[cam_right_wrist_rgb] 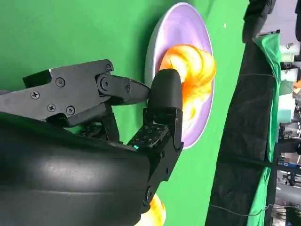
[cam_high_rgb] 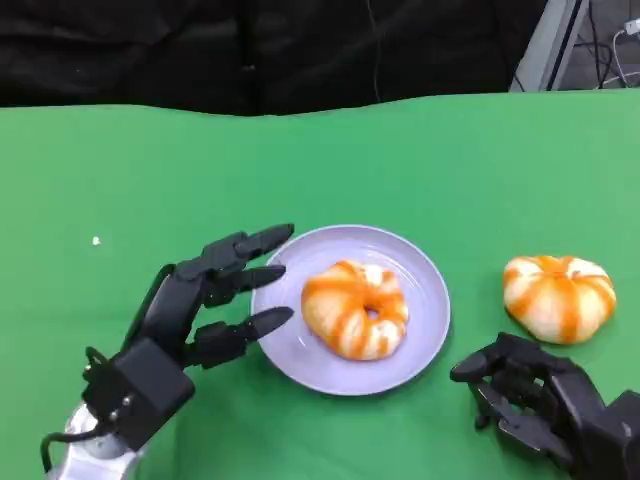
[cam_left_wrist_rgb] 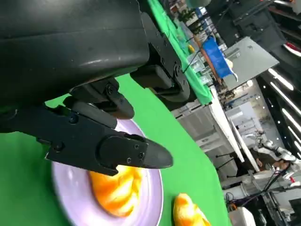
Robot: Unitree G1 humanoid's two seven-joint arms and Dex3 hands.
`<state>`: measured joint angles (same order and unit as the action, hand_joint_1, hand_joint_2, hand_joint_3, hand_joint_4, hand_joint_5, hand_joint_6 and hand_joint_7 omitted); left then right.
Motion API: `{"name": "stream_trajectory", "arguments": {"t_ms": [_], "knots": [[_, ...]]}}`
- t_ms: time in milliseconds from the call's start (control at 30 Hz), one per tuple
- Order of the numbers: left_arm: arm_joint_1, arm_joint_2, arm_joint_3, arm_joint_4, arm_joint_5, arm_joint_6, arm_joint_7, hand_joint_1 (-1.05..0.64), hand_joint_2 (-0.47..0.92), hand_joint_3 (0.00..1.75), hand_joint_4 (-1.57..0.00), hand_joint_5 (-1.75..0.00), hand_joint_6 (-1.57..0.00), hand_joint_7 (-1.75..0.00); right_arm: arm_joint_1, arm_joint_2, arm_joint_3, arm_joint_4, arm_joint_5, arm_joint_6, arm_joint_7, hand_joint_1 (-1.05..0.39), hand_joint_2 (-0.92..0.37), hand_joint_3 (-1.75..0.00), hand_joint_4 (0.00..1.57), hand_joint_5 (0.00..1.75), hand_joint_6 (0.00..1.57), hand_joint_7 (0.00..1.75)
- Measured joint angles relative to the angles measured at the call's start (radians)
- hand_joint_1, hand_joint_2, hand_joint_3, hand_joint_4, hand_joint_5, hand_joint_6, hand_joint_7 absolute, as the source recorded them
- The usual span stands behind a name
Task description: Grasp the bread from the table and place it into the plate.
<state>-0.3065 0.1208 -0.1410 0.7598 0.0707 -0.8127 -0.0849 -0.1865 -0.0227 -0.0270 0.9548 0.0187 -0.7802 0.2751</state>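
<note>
One orange-striped bread roll [cam_high_rgb: 355, 309] lies in the lavender plate [cam_high_rgb: 425, 290] at the middle of the green table. A second roll of the same kind [cam_high_rgb: 558, 297] sits on the cloth to the plate's right. My left hand [cam_high_rgb: 205, 295] hovers at the plate's left rim with its fingers spread and nothing in them. My right hand [cam_high_rgb: 535, 400] is low at the front right, just in front of the second roll, with fingers curled and holding nothing. The left wrist view shows the plate [cam_left_wrist_rgb: 153, 200] with its roll [cam_left_wrist_rgb: 115, 188] beyond my fingers [cam_left_wrist_rgb: 117, 150]. The right wrist view shows the plate [cam_right_wrist_rgb: 176, 23] and roll [cam_right_wrist_rgb: 193, 66].
Green cloth covers the table [cam_high_rgb: 150, 170], with a black backdrop behind its far edge. A tiny white speck [cam_high_rgb: 96, 241] lies at the left. Shelving and equipment stand beyond the table in the left wrist view.
</note>
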Motion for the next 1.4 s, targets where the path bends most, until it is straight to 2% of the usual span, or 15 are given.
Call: {"name": "stream_trajectory", "arguments": {"t_ms": [333,367,533,1400], "knots": [[0.000,-0.011,0.030,-0.018,0.000,0.000,-0.033,-0.40,0.92,0.09,-0.87,-0.01,-0.65,-0.01,-0.001,0.000,0.001,0.001,-0.001,-0.006,0.000,-0.30,-0.92,-0.44,0.67,1.75,0.78,0.98],[0.000,-0.011,0.031,-0.018,0.000,0.000,-0.034,-0.46,0.92,0.14,-0.86,-0.01,-0.63,-0.01,-0.001,0.000,0.001,0.001,-0.001,-0.006,0.000,-0.28,-0.92,-0.44,0.67,1.75,0.78,0.98],[0.051,-0.045,0.082,-0.056,-0.192,-0.033,-0.165,-0.50,0.92,0.18,-0.85,0.00,-0.62,0.00,-0.009,0.000,-0.005,0.014,0.007,-0.008,0.019,-0.26,-0.92,-0.45,0.67,1.75,0.78,0.98],[0.160,-0.034,0.285,0.005,-0.397,-0.069,-0.470,-0.47,0.92,0.16,-0.89,-0.01,-0.66,-0.01,-0.016,-0.006,-0.022,0.021,0.009,0.003,0.028,-0.26,-0.92,-0.45,0.66,1.75,0.78,0.99]]}}
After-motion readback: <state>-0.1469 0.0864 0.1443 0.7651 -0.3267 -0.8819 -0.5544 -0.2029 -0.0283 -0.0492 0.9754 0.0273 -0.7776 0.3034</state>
